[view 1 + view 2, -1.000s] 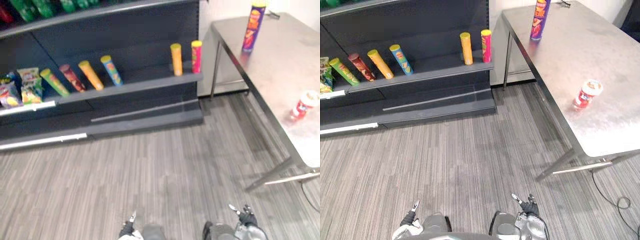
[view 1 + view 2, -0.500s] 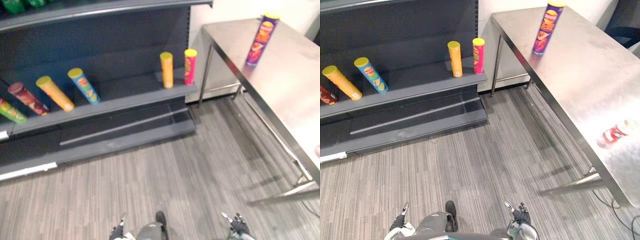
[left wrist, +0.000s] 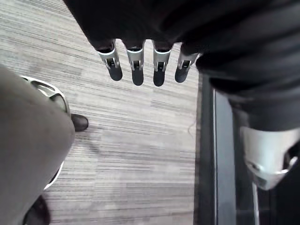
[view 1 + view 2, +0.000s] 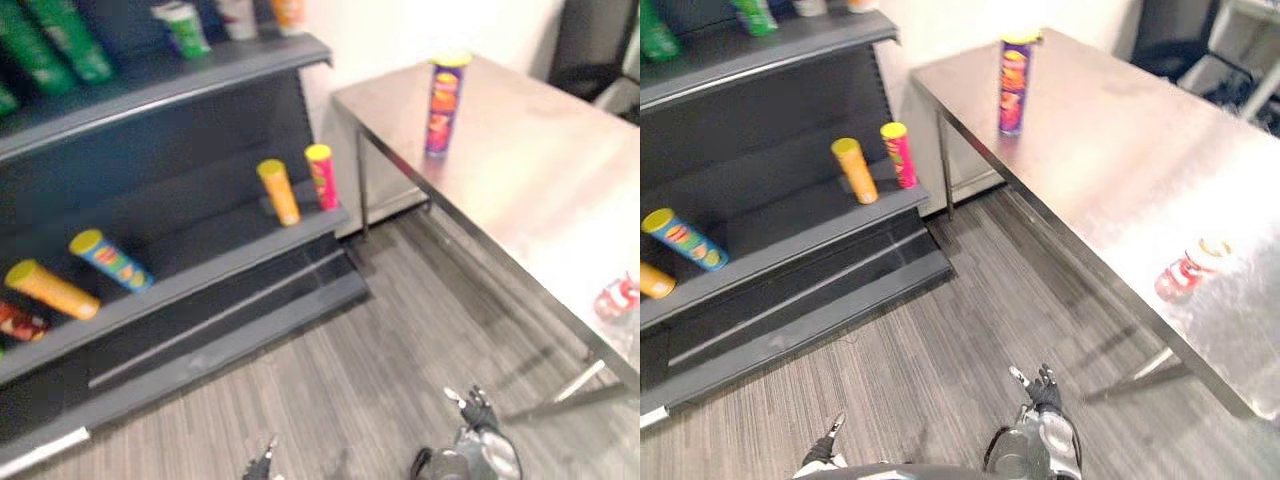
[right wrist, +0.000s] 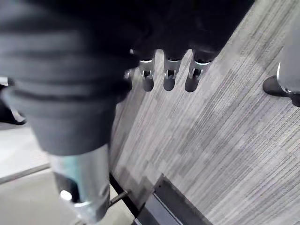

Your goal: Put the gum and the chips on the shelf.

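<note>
Left hand (image 3: 137,70) and right hand (image 5: 169,77) both loose, empty — get square to the table (image 4: 1110,150) before reaching for the gum (image 4: 1185,272)

The right hand (image 5: 169,75) hangs with straight fingers, empty; grey striped carpet (image 5: 225,140) lies beneath.

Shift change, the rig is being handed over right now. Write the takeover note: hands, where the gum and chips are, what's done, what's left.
Left hand: open, empty, low over the floor.
Right hand: open, empty, low over the floor.
Chips: upright on the table, at its far end.
Gum: on the table too, nearer the robot.
Done: nothing; neither item is picked up or on the shelf.
Left: fetch both from the table and put them on the shelf, where other cans already stand.
</note>
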Robot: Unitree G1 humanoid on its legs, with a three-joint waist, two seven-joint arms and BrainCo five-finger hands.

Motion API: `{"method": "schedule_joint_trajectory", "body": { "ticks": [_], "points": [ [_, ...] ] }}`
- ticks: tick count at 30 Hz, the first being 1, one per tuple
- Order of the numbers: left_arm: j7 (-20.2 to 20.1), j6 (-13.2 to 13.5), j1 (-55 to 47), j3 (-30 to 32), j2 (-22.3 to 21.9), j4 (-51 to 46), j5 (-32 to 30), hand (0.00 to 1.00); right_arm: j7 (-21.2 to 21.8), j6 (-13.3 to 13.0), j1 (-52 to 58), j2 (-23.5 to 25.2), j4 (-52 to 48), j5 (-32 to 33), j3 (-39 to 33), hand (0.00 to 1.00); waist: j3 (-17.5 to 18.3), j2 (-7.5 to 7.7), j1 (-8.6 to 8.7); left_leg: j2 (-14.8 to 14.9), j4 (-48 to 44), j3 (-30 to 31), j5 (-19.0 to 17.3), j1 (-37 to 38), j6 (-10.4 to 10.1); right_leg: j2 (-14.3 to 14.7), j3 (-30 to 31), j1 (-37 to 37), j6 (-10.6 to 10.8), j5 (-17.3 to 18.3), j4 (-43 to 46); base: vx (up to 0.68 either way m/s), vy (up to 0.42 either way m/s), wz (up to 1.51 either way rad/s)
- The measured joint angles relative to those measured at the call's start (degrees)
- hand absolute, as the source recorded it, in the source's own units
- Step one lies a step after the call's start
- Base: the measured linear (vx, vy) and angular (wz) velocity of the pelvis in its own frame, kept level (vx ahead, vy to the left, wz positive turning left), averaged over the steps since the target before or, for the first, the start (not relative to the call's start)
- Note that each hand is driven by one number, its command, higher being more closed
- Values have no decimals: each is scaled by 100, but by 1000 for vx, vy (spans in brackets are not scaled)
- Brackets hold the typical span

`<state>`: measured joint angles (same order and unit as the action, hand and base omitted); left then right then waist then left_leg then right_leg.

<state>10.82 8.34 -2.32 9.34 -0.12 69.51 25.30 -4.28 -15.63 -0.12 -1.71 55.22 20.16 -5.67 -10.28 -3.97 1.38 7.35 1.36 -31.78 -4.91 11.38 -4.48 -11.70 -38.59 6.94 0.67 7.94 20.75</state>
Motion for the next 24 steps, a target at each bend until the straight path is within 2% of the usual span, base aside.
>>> {"method": "schedule_joint_trajectory", "body": {
  "ticks": [2,5,9,11,13,15,16,17,18,19,20,21,22,24],
  "points": [
    [-59,-13,10,-5,19,0,-99,0,-21,0,49,-9,0,-5,-4,0,-15,27,6,7,53,-70,1,117,-2,29,-236,-101,-126,15,-72,-7,-98,-36],
    [-228,-15,6,7,45,-12,-144,0,-11,7,210,-48,0,-6,-8,0,-25,73,9,28,55,-83,-63,193,-104,220,-227,-339,-231,-58,-569,-58,-17,-8],
    [-211,-24,-23,127,50,-135,-129,0,31,1,247,-26,-32,-3,-10,0,-18,83,12,76,26,-388,-142,185,-126,444,-111,-401,-173,-400,-1161,-76,63,-26],
    [-210,-23,-16,183,58,-179,-123,0,50,1,263,-25,-32,0,-39,0,1,107,12,87,-94,-560,-240,189,-150,442,43,-304,-153,-391,-1100,-38,92,-45],
    [-210,-20,-27,186,66,-233,-90,0,59,0,280,-39,-35,1,-64,0,-6,121,16,198,-485,-844,-496,154,-250,427,241,-142,-247,-230,-822,29,60,-69],
    [-205,-19,-16,182,107,-205,28,0,41,-8,304,-81,-43,5,-49,0,-40,127,31,643,-1840,-1207,-964,-31,-453,433,582,4,-331,42,-404,111,3,-92],
    [-206,-20,-10,179,155,-208,109,0,19,-9,310,-76,-39,5,-50,0,-67,180,30,793,-2336,-1206,-948,-130,-436,440,678,-2,-329,73,-372,128,-76,-81],
    [-201,-13,10,179,171,-247,170,0,-19,-19,371,-108,-39,5,-51,0,-76,197,39,1033,-3009,-1168,-871,-268,-353,487,815,-30,-347,86,-363,129,-112,-95],
    [-203,-12,5,179,127,-256,334,0,-50,-65,403,-233,-24,4,-57,0,-120,99,47,1345,-3829,-1081,-680,-372,-75,643,1115,-123,-407,126,-360,202,-114,-111],
    [-204,-11,-27,183,112,-240,386,0,-61,-110,434,-295,-19,4,-72,0,-142,55,73,1468,-4293,-808,-433,-520,88,737,1336,-197,-461,160,-403,189,-47,-109],
    [-203,-9,-31,181,106,-244,386,0,-65,-120,466,-302,-23,4,-110,0,-174,87,92,1539,-4624,-574,-198,-688,101,789,1466,-237,-497,144,-446,210,0,-100],
    [-221,-7,-66,185,106,-269,386,0,-96,-151,467,-308,-27,5,-232,0,-178,86,99,1447,-4873,-138,-437,-921,-61,817,1775,-283,-505,151,-496,203,28,-111],
    [-227,-6,-82,189,105,-315,385,0,-153,-165,491,-333,13,7,-373,0,-197,96,133,1265,-4752,134,-809,-1098,-67,815,2074,-364,-498,144,-579,211,37,-113],
    [-230,16,-133,183,98,-406,391,0,-156,-191,501,-397,209,8,-492,0,-209,128,125,962,-4216,451,-1027,-1255,-31,815,2535,-527,-466,128,-677,196,71,-125]
  ]
}}
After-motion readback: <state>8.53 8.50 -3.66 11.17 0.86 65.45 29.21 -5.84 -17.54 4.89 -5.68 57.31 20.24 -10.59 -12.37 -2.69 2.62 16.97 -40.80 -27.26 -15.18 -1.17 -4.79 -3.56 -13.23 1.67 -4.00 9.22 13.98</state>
